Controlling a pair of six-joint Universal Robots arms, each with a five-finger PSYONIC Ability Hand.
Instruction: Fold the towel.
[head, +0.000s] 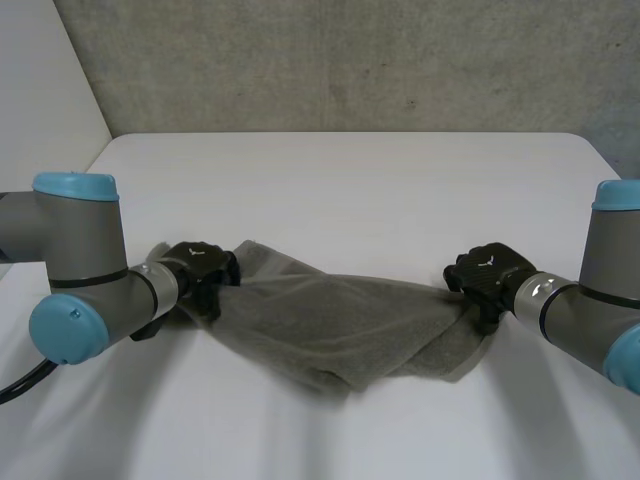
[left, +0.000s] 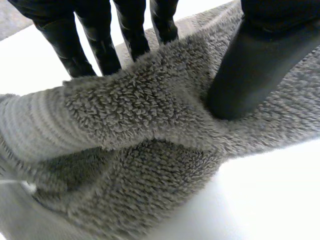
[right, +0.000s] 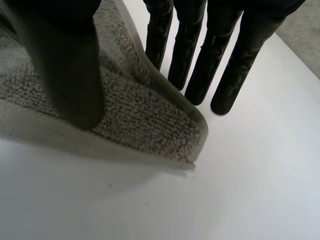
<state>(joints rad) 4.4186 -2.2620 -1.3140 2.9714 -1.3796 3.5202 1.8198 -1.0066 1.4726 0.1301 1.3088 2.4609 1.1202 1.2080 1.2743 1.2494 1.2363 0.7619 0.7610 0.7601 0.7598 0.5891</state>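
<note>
Towel (head: 330, 325), pinched ends partly hidden

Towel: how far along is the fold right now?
Done: left hand and right hand each pinch an end of the grey towel. In hand: it sags bunched between them. Left: no flat fold lies on the white table yet.

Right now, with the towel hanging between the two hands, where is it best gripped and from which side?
At its two end corners, each taken from the outer side, as it is held now: the left hand and right hand each pinch an end of the towel. Its middle sags toward the table, so corner grips should hold it spread for folding.
</note>
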